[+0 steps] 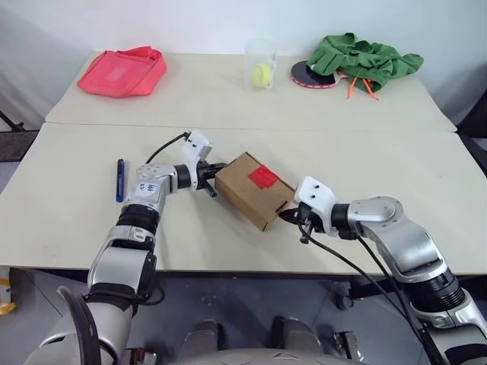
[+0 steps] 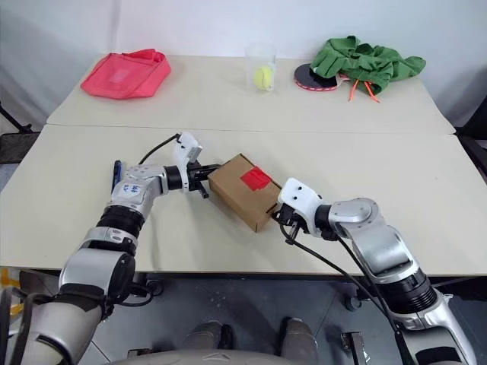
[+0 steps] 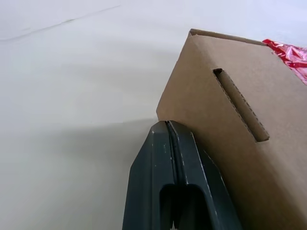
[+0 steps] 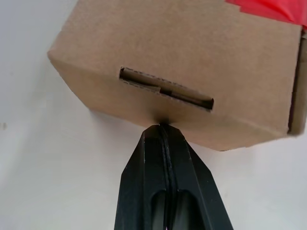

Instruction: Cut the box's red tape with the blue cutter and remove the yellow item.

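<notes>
Lab-like test space: two plain tables (image 1: 228, 99) pushed together, bare white wall (image 1: 228, 19).

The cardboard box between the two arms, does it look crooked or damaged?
Crooked: the box sits diagonally on the table, with the shut left gripper and right gripper at opposite ends. Red tape looks intact.

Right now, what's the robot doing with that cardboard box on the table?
Both grippers are shut and pressed against opposite ends of the box, the left gripper at one end, the right gripper at the other, as if nudging it. The red tape looks uncut. The blue cutter lies untouched on the table beside the left arm.
</notes>
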